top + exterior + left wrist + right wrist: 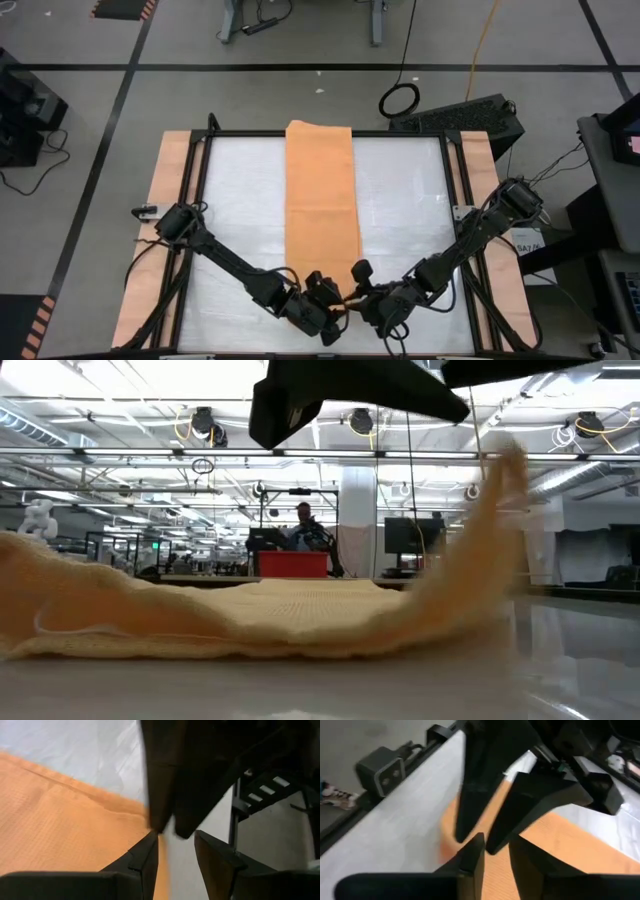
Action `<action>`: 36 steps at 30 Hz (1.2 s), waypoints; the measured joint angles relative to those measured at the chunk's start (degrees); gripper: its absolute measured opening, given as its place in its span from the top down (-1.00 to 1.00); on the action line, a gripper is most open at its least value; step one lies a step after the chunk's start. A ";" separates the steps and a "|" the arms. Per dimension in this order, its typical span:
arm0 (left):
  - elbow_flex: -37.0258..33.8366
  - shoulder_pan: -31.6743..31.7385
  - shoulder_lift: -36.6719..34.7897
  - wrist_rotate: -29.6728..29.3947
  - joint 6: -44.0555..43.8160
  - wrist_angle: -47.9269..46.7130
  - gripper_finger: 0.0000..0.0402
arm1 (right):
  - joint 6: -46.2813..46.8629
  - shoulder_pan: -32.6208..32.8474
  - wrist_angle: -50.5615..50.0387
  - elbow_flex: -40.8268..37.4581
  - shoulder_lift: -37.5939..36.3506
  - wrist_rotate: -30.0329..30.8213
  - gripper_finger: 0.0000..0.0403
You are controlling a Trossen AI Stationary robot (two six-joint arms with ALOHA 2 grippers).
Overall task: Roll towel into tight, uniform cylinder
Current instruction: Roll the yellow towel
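The orange-tan towel lies as a long strip down the middle of the white table, from the far edge to the near end. In the low view most of the towel lies flat, while its near corner stands raised and blurred. Both grippers meet at that near end. My left gripper is open, and the towel's edge runs up beside one finger. My right gripper is open too, its fingers apart over orange cloth. My left gripper has the towel's edge right beside one finger; I cannot tell whether it touches the cloth. My right gripper has its fingertips at the towel's edge, coming from the near right and slanting down. Its own fingers hide whether it touches.
A black frame and wooden side boards border the table. A small camera block sits on the frame. A black keyboard-like thing lies beyond the far right corner. Far behind the table are a person and a red bin.
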 joint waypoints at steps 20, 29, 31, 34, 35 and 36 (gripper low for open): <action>0.05 -2.18 -7.46 13.32 -15.34 -16.30 0.34 | 29.00 0.75 -19.46 0.00 -6.30 -11.90 0.48; -0.59 -8.02 -7.80 5.84 -16.90 -34.77 0.34 | 37.62 2.99 -7.12 -7.23 -6.12 -16.41 0.67; -1.92 -8.91 -7.48 5.74 -18.36 -35.13 0.34 | 39.29 2.41 -1.71 -10.10 -6.12 -16.27 0.75; -3.70 -9.97 -7.62 3.39 -21.69 -34.12 0.34 | 40.74 1.19 4.69 -13.45 -6.10 -16.31 0.86; -4.47 -10.33 -7.63 2.86 -22.71 -34.27 0.34 | 40.72 0.87 6.31 -14.22 -6.10 -16.26 0.90; -5.25 -10.67 -7.59 2.77 -23.11 -34.39 0.34 | 40.36 0.49 7.58 -14.85 -5.93 -16.16 0.94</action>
